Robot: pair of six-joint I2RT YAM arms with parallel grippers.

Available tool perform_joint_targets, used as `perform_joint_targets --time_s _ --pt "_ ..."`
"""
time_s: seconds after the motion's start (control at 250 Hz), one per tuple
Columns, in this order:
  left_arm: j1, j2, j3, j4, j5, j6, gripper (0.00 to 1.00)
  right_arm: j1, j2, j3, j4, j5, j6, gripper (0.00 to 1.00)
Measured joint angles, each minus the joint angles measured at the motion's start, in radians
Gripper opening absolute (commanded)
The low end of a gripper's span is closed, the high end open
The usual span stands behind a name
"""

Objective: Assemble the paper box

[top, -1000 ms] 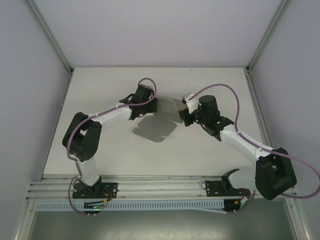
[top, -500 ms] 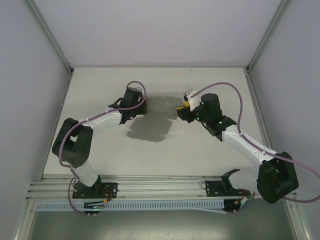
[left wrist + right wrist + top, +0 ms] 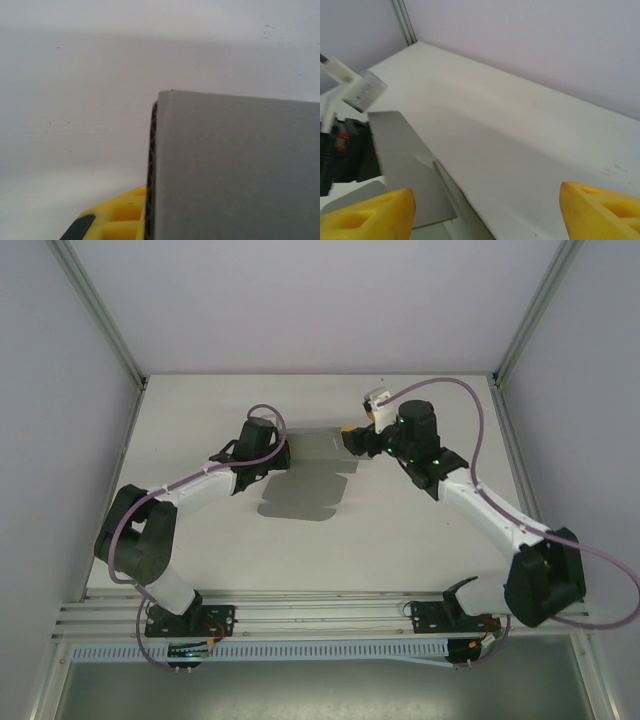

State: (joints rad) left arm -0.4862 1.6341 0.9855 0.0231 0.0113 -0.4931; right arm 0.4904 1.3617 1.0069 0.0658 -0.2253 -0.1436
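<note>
Pincer, left (image 3: 283, 447): closed flat on the left edge of the paper box (image 3: 325, 447). The left wrist view showed one yellow finger pad (image 3: 117, 220) pressed against the grey panel.

Pincer, right (image 3: 485, 215): jaws stood wide apart with nothing between them.

Position, all against the table (image 3: 420, 540):
- Paper box: held clear of the table over its far half, near the middle line. Its lid panel extended toward the arm bases.
- Left pincer: over the far half, left of the middle.
- Right pincer: over the far half, just right of the middle, near the box's right edge. Contact could not be told.

Condition of the item: thin grey cardboard, partly folded, with a crease and a raised flap visible from the right wrist.

Step in hand, as judged: the right pincer was to take a fresh hold on the free side for the next fold.

Handling notes:
- The left grip should hold steady as the anchor.
- The right fingers should straddle the sheet fully before closing.
- The bite belonged close to a score line, not on a corner.
- Thin board would likely buckle if pushed edge-on.
</note>
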Motion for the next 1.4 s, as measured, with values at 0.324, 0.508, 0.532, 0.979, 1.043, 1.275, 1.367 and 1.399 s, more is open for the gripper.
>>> perform_joint_targets --time_s 0.324,0.508,0.532,0.979,1.043,1.275,1.367,1.399 --pt "0.0 -0.003 -0.023 0.008 0.019 0.002 0.0 0.028 0.153 0.053 -0.027 -0.037 -0.023 0.99" --pt "0.011 -0.003 -0.026 0.011 0.025 -0.006 0.0 0.069 0.181 0.053 0.048 0.043 -0.025 0.99" --pt "0.013 -0.003 -0.026 0.011 0.025 -0.01 0.0 0.073 0.187 0.053 0.063 0.058 -0.021 0.99" --pt "0.011 -0.003 -0.03 0.035 0.006 -0.077 0.0 0.216 0.294 0.042 0.327 0.577 0.023 0.99" --pt "0.009 -0.003 -0.03 0.035 0.006 -0.077 0.0 0.222 0.294 0.042 0.327 0.602 0.014 0.99" --pt "-0.011 -0.011 -0.031 0.033 0.003 -0.074 0.0 0.227 0.211 -0.013 0.272 0.632 -0.041 0.99" --pt "-0.026 -0.03 -0.034 0.033 0.003 -0.066 0.0 0.221 0.122 -0.049 0.202 0.599 -0.049 0.99" --pt "-0.029 -0.037 -0.034 0.034 0.003 -0.061 0.0 0.217 0.087 -0.061 0.181 0.584 -0.05 0.99"
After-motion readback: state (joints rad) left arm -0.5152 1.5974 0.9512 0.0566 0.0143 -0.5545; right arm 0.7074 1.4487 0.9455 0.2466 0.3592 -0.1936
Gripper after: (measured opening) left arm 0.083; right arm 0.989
